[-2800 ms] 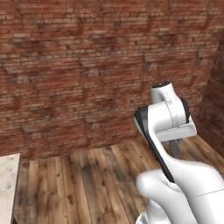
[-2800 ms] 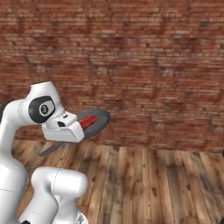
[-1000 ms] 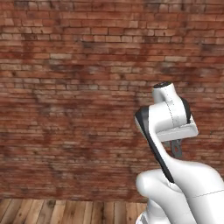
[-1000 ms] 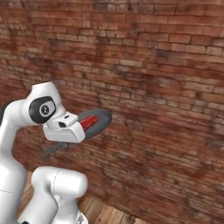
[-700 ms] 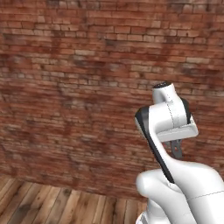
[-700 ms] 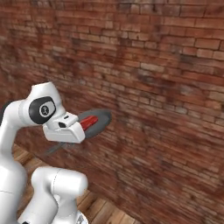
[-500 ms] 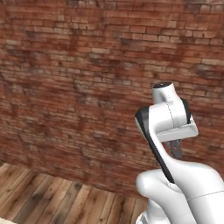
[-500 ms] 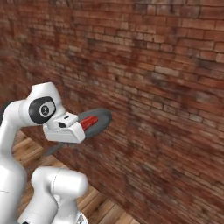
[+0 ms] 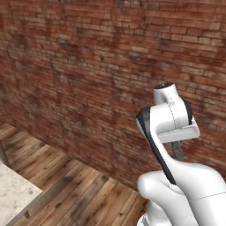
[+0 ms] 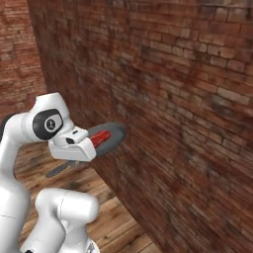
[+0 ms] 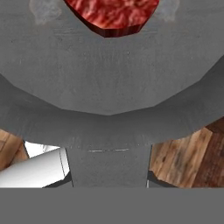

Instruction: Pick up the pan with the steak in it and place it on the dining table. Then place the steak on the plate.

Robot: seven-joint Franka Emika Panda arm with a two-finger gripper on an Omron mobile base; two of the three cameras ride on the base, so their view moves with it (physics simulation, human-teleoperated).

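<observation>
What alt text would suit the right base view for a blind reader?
A white robot arm carries a round dark grey frying pan holding a reddish-brown steak, raised beside a red brick wall above a wooden plank floor.

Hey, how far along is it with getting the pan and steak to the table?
Done: the pan is lifted, the steak lying in it. In hand: the gripper holds it by the handle beside a brick wall. Left: setting it on the dining table, then plating the steak.
</observation>
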